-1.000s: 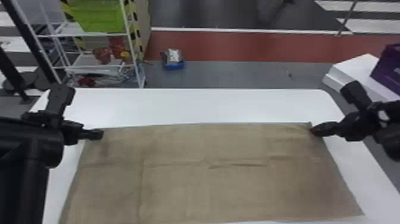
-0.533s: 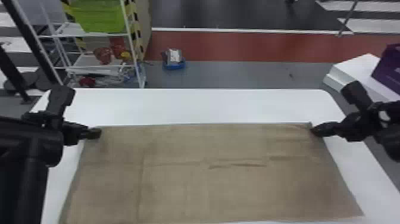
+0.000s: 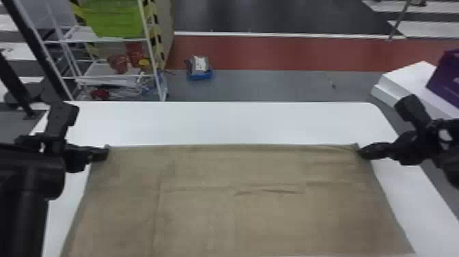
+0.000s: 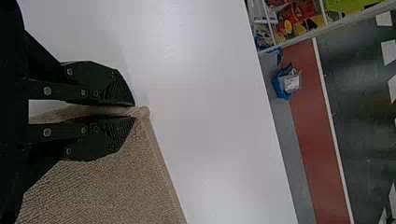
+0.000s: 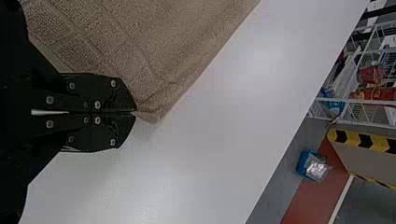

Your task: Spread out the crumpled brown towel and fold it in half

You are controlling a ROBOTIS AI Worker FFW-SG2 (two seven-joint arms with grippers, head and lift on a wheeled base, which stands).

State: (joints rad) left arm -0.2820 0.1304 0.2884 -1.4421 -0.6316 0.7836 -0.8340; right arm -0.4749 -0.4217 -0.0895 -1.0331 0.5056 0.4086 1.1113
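The brown towel (image 3: 266, 218) lies spread over the white table, nearly flat, with a few shallow creases near its middle. At its far left corner is my left gripper (image 3: 107, 154); in the left wrist view, cloth of the towel (image 4: 112, 186) runs between the fingers of the left gripper (image 4: 134, 111), its corner poking just past the tips. My right gripper (image 3: 360, 152) is at the far right corner. The right wrist view has the right gripper (image 5: 135, 112) pinched shut on the edge of the towel (image 5: 135, 42) near that corner.
Bare white table (image 3: 225, 123) stretches beyond the towel's far edge. Behind it on the left stands a wire rack (image 3: 116, 78) with a green bin (image 3: 112, 18). A blue container (image 3: 199, 74) sits on the floor, and a purple box (image 3: 445, 80) is at the right.
My left gripper has shifted slightly to the left with the towel's corner, and the far edge now reaches further left. The right gripper stays where it was.
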